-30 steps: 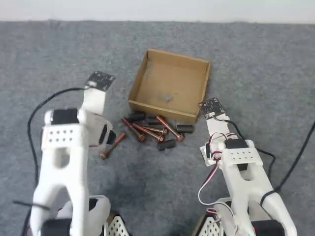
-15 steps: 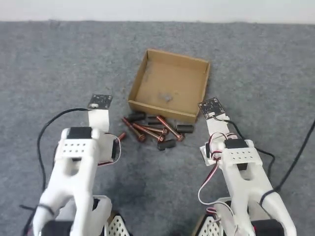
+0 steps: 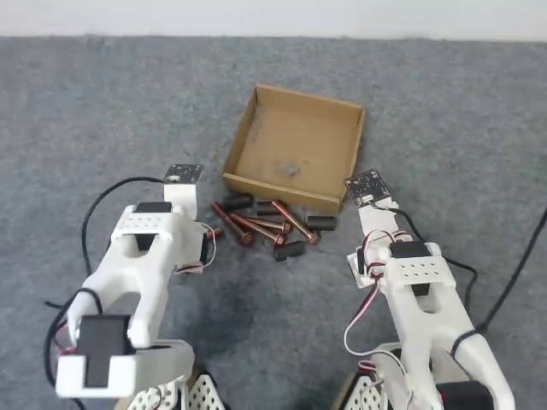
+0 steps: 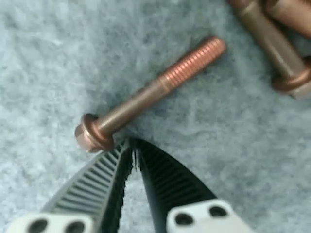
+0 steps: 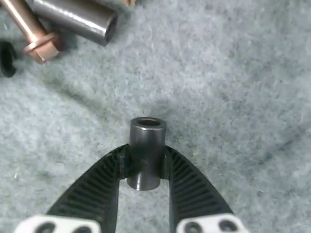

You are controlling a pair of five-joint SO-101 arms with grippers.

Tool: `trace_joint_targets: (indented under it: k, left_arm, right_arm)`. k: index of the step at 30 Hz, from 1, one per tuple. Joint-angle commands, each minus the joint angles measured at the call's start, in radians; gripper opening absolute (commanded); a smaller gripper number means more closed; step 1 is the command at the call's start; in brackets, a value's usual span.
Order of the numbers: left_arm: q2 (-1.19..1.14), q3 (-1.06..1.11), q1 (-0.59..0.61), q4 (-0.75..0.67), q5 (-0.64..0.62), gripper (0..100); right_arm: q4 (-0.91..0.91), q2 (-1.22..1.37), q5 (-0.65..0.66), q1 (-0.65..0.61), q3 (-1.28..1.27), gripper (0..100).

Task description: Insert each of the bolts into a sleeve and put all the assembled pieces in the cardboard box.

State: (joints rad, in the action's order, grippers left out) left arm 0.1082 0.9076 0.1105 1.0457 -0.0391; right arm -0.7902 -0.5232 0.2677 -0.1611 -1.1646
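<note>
While the right gripper [image 5: 146, 158] clamps one upright sleeve [image 5: 147, 138] and the left gripper [image 4: 132, 146] sits pinched together, empty, beside a loose bolt [image 4: 150, 94] on the carpet [image 4: 48, 48], nothing's assembled and the cardboard box [image 3: 282, 192] looks empty, so nearly everything's left.

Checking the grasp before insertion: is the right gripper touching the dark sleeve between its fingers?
Touching. The right wrist view shows the sleeve clamped in the right gripper, with both fingers pressed against its sides and no gap.
</note>
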Motion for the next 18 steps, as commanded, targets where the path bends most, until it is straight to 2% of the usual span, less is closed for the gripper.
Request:
trace_joint_targets:
  k: [1,4,9,18]
  left_arm:
    - [-0.025,-0.117,0.006,-0.009,-0.017,1]
    - [-0.026,-0.171,0.028,-0.023,-0.129,1]
    - [-0.028,-0.203,0.117,-0.164,-0.322,1]
    - [-0.028,-0.236,0.1,-0.203,-0.341,1]
  right_arm:
    - [0.004,-0.058,-0.005,0.01,0.005,0.6]
    - [0.004,-0.058,-0.005,0.01,0.005,0.6]
    - [0.004,-0.058,-0.005,0.01,0.005,0.6]
    - [0.004,-0.058,-0.005,0.01,0.005,0.6]
